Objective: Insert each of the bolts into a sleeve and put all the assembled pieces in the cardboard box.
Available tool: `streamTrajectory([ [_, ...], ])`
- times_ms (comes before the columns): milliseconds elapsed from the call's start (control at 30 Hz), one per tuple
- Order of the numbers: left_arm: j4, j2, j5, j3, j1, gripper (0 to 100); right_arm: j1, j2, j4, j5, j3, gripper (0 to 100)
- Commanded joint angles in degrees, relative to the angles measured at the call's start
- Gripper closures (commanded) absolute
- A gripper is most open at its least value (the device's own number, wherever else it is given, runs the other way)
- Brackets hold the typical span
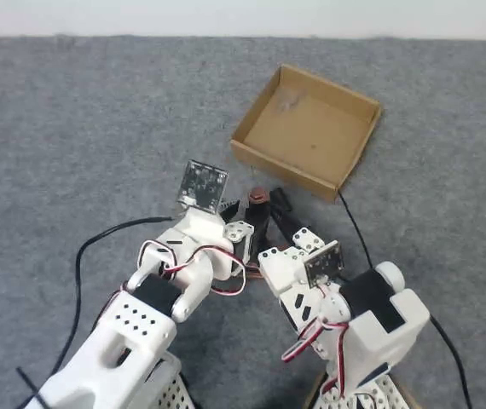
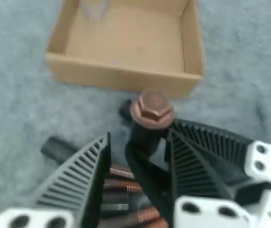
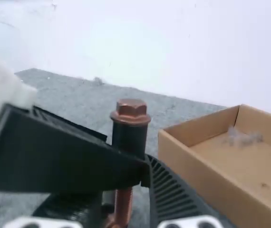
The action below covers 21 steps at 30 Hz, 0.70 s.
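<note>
My left hand [image 2: 138, 137] is released, its fingers [image 2: 85, 175] either side of the upright sleeve [image 2: 144, 135]. The bolt [image 2: 152, 109] sits in that sleeve, head up, above the worktop [image 1: 72, 128]. My right hand [image 1: 270, 207] grasps the sleeve. The box [image 1: 277, 170] stands just beyond, to the right.
</note>
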Motion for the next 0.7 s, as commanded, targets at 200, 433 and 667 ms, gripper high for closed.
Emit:
streamTrajectory([
  [200, -0.35, -1.14, -0.62, -2.07, 0.44, 82, 1.01, -0.57, -1.10, 0.88, -0.18, 99.1],
  [433, 0.88, -15.82, -0.62, -2.24, 0.44, 82, 2.24, -0.57, 0.92, 0.79, -1.23, 99.1],
  [667, 10.20, -32.88, -0.62, -2.51, -0.79, 83, 2.59, -0.57, 0.92, 0.70, -1.32, 99.1],
])
